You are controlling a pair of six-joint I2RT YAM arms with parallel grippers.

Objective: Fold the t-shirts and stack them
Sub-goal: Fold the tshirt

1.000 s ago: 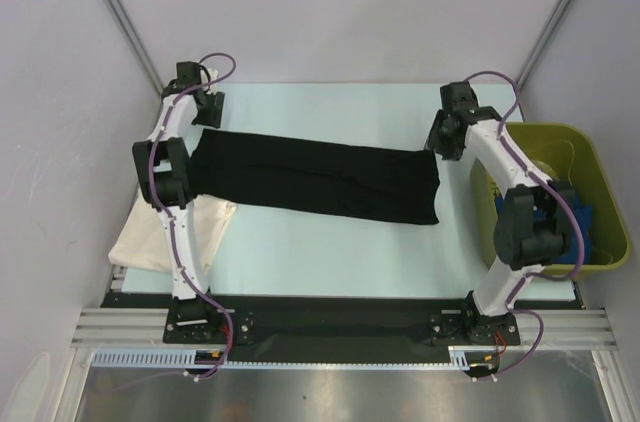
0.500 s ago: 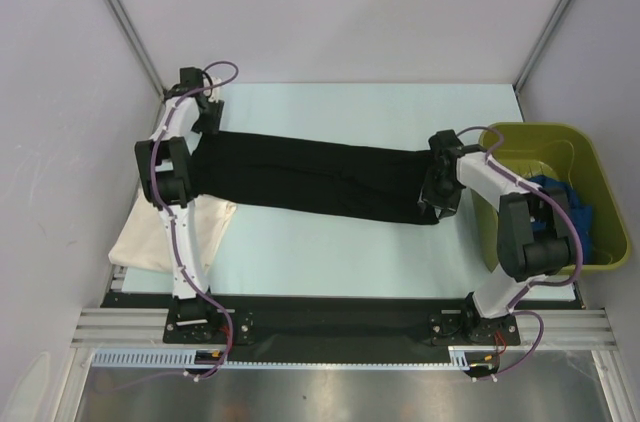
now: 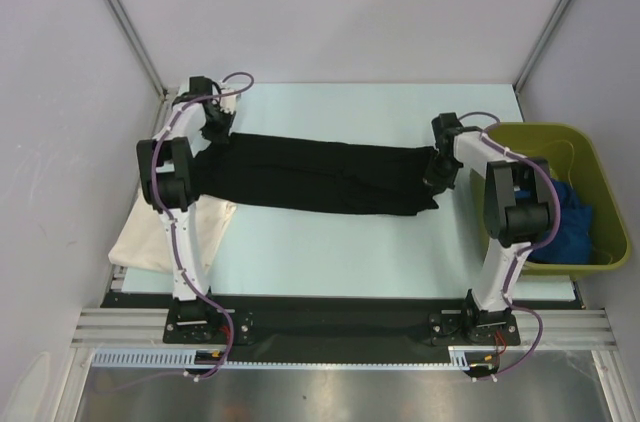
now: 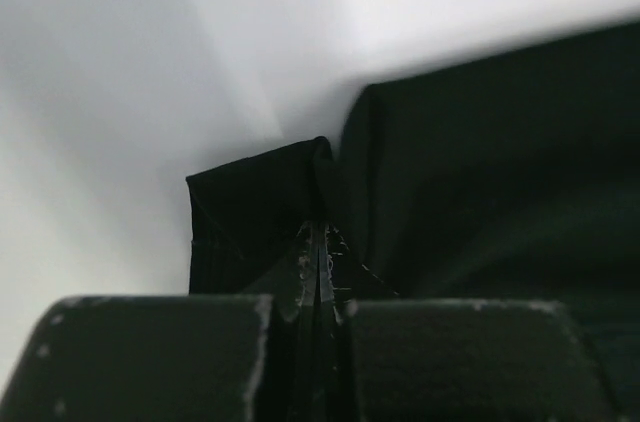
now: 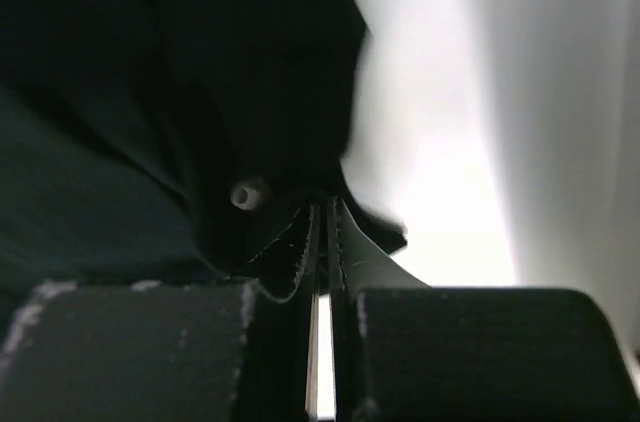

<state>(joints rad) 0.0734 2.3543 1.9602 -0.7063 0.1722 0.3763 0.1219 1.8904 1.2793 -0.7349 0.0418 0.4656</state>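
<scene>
The black t-shirt (image 3: pixel 320 177) lies folded into a long strip across the middle of the table. My left gripper (image 3: pixel 216 132) is at its far left corner, shut on a pinch of the black cloth (image 4: pixel 250 212). At the strip's right end my right gripper (image 3: pixel 436 170) is shut on the black hem (image 5: pixel 250 102). In both wrist views the fingertips meet in dark fabric: left gripper (image 4: pixel 320 242), right gripper (image 5: pixel 325 212). A cream t-shirt (image 3: pixel 150 242) lies folded flat at the near left, partly under the left arm. A blue t-shirt (image 3: pixel 575 222) sits in the bin.
An olive-green plastic bin (image 3: pixel 600 157) stands at the right edge of the table, close beside the right arm. The pale table top (image 3: pixel 330 252) shows in front of the black strip and behind it. Grey walls enclose the back and sides.
Both grippers have gone from open to shut on the black t-shirt. The left one came down onto the far left corner. The right one swung in to the right end.
</scene>
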